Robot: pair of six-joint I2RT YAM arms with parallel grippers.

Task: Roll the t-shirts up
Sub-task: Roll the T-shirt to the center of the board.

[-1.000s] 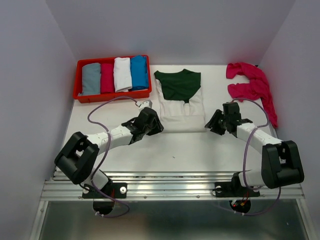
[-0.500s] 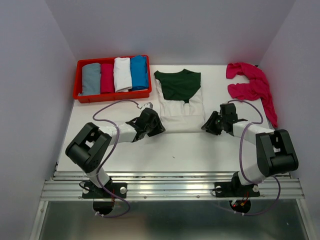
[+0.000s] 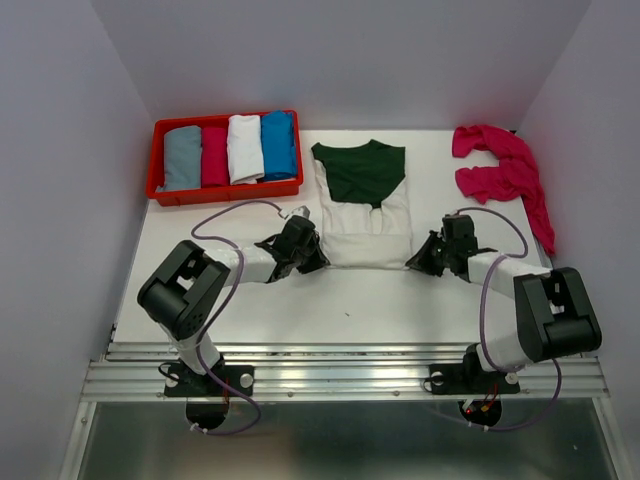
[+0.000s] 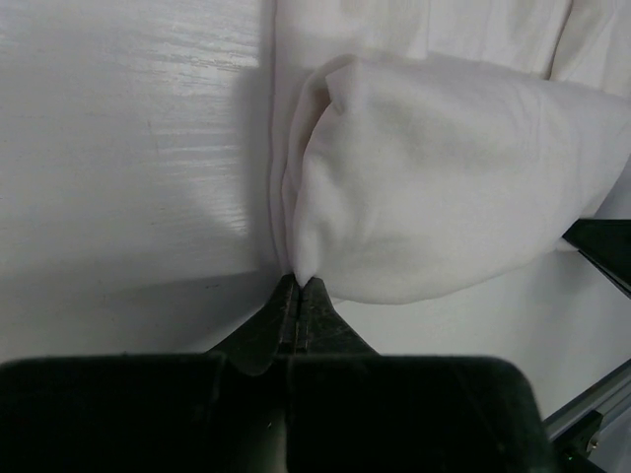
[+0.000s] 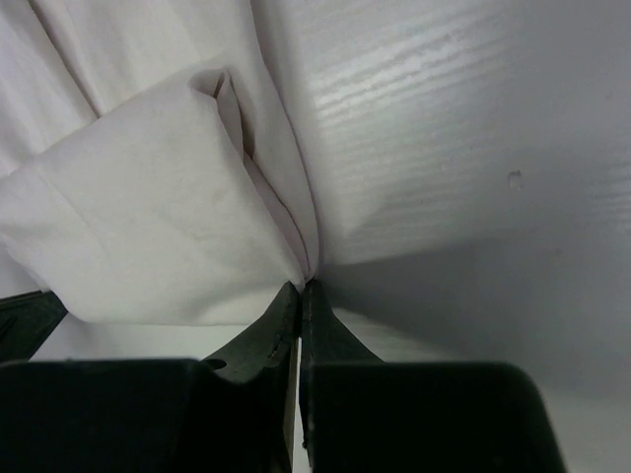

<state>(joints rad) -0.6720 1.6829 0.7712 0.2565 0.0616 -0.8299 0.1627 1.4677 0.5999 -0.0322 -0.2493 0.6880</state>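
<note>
White worktop point(image 3: 400, 300), cream-white t-shirt point(image 3: 368, 215) with a dark green top lying flat in the middle near the far edge, pink t-shirts point(image 3: 505, 175) heaped at the far right corner, red tray point(image 3: 225, 191) at the far left corner, left gripper point(image 4: 298, 288) and right gripper point(image 5: 301, 288) each pinched tight on a near corner of the cream-white t-shirt.

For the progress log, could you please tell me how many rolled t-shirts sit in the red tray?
4, side by side in the red tray: grey roll leftmost, then magenta roll, white roll, and blue roll rightmost. Any beneath them would be hidden.
</note>
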